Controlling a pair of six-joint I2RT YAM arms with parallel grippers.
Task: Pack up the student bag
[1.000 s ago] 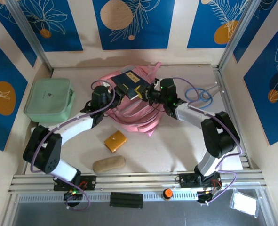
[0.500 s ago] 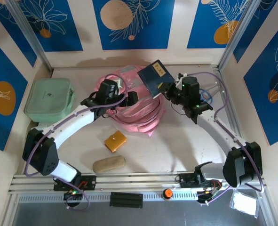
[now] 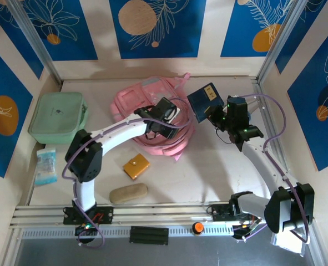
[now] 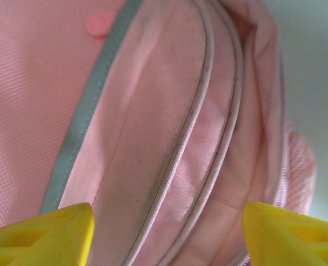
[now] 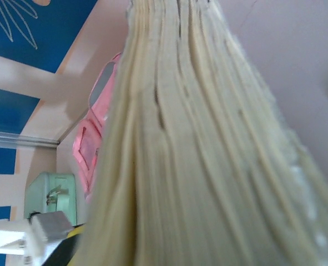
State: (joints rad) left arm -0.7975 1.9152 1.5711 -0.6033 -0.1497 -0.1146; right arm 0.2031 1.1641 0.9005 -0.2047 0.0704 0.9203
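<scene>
The student bag [image 3: 133, 100] lies at the back centre. The left gripper [image 4: 164, 235] hovers over its pocket [image 4: 169, 138], jaws apart; the right gripper [image 3: 216, 115] clamps a blue book [image 3: 202, 100]. If the pocket sags closed, the book may jam.

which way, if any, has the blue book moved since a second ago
Yes: the blue book, held by the right gripper, moved right, away from the mint green case.

the top camera looks steeply down on the whole scene from behind the arm bases [image 3: 85, 215] (at its 6 o'clock), the left wrist camera faces the student bag [image 4: 152, 122] at very close range, and the right wrist camera, hard against a book [image 5: 197, 138], catches that bag at 9 o'clock.
</scene>
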